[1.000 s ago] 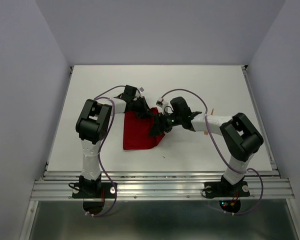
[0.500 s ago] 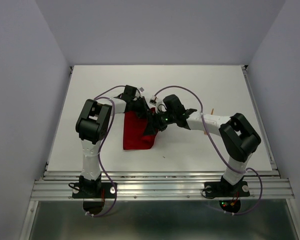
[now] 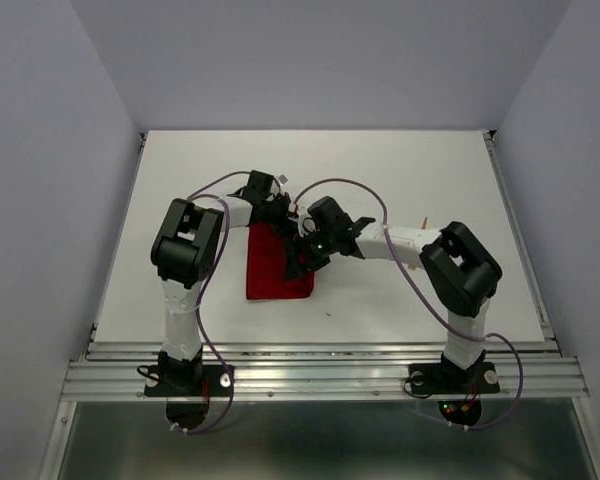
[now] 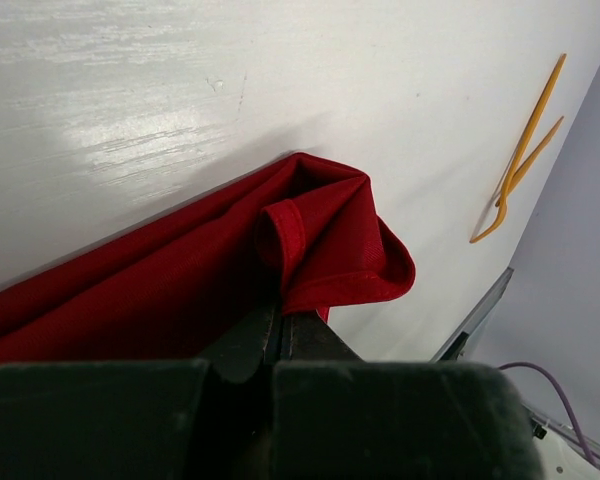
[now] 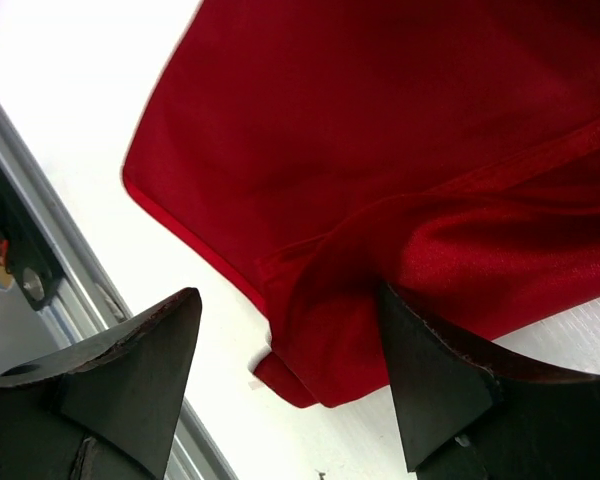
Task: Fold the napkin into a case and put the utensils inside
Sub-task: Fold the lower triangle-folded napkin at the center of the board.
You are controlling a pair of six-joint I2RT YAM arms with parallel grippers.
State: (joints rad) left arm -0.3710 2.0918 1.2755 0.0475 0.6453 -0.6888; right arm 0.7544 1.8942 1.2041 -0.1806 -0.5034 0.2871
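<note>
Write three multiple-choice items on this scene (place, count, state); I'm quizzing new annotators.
1. The thin orange plastic utensils lie: A on the plain red cloth napkin; B on the white table, apart from the napkin; C in an end effector.
2. How many utensils show? A one; B two; C four.
3. The left end effector is: A wide open; B out of view; C shut on the napkin.
Key: B, the left wrist view shows them on bare table; B, two orange pieces lie together; C, its jaws pinch a red fold.
</note>
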